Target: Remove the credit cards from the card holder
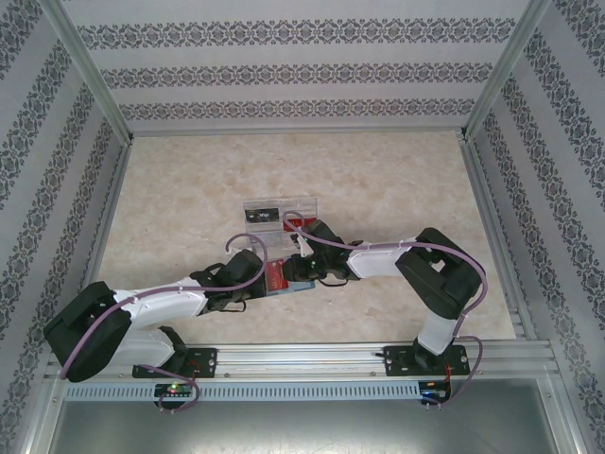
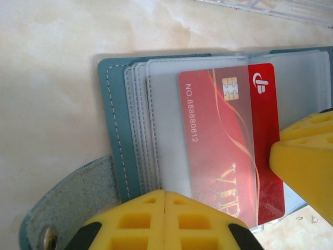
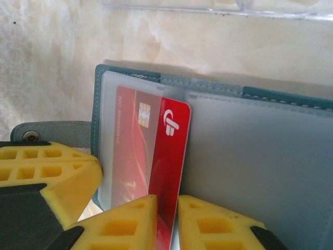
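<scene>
Marbled table (image 1: 189, 189), middle: my left pincer (image 2: 165, 208) is closed, resting on the open card holder (image 2: 117, 104). One red card (image 2: 229, 146) sits partly out of its clear sleeve. My right pincer (image 3: 167, 208) straddles it; it is not clamped yet. Two cards already lie free in the clear tray.

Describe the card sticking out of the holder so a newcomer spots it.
On the table, nearer than the clear tray, lies the open teal card holder. The red card juts halfway from its frosted sleeve: gold chip, white logo; neighbouring sleeves look empty.
</scene>
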Motion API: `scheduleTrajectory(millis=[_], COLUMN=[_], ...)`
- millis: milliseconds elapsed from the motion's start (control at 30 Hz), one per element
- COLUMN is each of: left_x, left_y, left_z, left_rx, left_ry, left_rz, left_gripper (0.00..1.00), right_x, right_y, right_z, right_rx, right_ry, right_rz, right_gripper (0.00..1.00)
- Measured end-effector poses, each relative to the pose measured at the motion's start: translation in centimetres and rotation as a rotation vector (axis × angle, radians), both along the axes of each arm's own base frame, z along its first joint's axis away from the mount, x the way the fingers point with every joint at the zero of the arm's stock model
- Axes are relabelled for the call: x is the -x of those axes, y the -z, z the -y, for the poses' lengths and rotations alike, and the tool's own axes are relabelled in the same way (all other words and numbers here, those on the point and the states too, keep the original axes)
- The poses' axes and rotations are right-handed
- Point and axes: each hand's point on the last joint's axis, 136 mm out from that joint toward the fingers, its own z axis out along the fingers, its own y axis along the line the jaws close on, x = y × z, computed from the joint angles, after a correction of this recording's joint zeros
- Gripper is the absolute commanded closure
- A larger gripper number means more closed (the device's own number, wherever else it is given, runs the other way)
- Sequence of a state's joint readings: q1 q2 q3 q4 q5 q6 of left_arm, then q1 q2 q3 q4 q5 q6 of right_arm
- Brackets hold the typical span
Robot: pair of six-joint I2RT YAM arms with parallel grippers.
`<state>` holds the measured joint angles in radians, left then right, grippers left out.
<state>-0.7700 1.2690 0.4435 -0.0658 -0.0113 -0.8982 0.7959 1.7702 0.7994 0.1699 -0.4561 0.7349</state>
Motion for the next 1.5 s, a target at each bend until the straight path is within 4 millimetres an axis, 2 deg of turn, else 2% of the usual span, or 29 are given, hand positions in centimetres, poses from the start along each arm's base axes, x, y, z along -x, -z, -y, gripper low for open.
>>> scheduleTrajectory(millis=[133, 333, 733, 867, 1000, 1167, 1333, 1400, 1500], left_x=[0.0, 0.0, 0.0, 0.1, 0.1, -0.1, -0.3, -0.1, 0.3], left_y=[0.0, 0.0, 0.0, 0.0, -0.7, -2.7, -5.3, -6.0, -7.0], left_z=[0.0, 0.0, -0.4, -0.6, -0.6, -0.2, -0.1, -0.4, -1.2], left_rx=[0.000, -0.004, -0.029, -0.036, -0.026, 0.020, 0.082, 0.101, 0.124], left_ry=[0.000, -0.001, -0.011, -0.010, -0.005, 0.008, 0.019, 0.018, 0.011], left_rz=[0.000, -0.002, -0.006, -0.013, 0.001, 0.055, 0.136, 0.164, 0.208], left_gripper=[1.00, 1.00, 1.00, 1.00, 0.98, 0.81, 0.44, 0.27, 0.10], right_x=[0.0, -0.3, -1.0, -0.9, -0.9, -1.7, -2.2, -2.3, -2.4], right_y=[0.0, 0.1, -0.3, -1.8, -4.6, -8.0, -11.5, -12.5, -13.1], right_z=[-0.1, 0.4, 4.4, 5.3, 5.9, 6.7, 6.2, 5.7, 5.4], right_rx=[-0.006, -0.009, -0.001, -0.006, -0.006, 0.063, 0.201, 0.250, 0.320], right_ry=[0.000, 0.012, 0.076, 0.071, 0.048, 0.018, -0.064, -0.112, -0.184], right_rz=[-0.002, -0.005, -0.004, 0.035, 0.123, 0.272, 0.505, 0.598, 0.707], right_gripper=[1.00, 1.00, 1.00, 1.00, 1.00, 1.00, 1.00, 1.00, 1.00])
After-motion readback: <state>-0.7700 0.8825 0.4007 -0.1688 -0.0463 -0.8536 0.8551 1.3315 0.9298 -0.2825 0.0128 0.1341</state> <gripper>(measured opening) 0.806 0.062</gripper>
